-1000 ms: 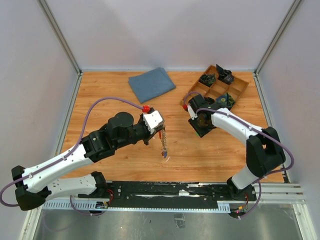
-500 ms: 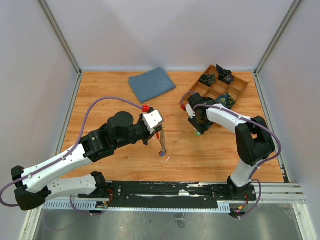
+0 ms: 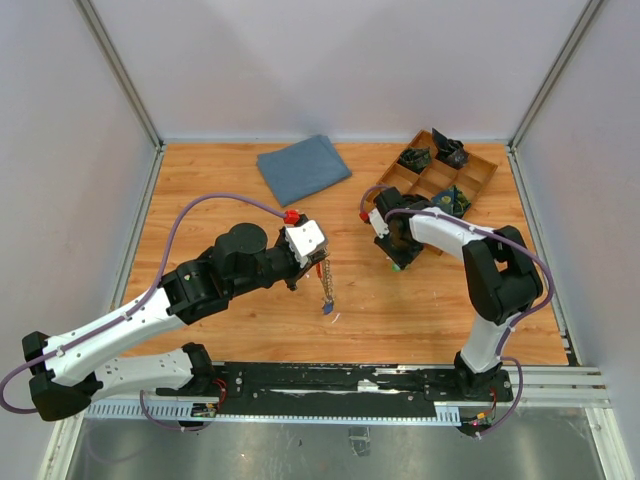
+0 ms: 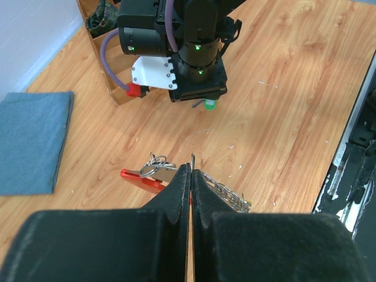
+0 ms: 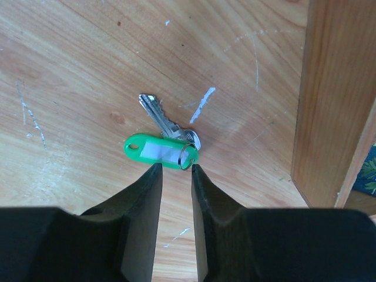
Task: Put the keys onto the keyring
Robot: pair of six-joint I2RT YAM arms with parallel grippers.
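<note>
As the top view shows, keys [image 3: 326,295] dangle from the left gripper [image 3: 318,264] above the table [image 3: 200,190]. Left wrist: it is pressed together on the red keyring [image 4: 141,175]. Right wrist: the right gripper [image 5: 174,170] stands narrowly spread over a green-tagged key [image 5: 161,150].

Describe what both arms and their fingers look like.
The left arm and right arm are built alike: rounded white shells alternating with black joints. A thin purple cable loops along each to a small red connector beside a white wrist plate. The right wrist housing shows small green lights. The fingers are matte black, tapering wedges.
</note>
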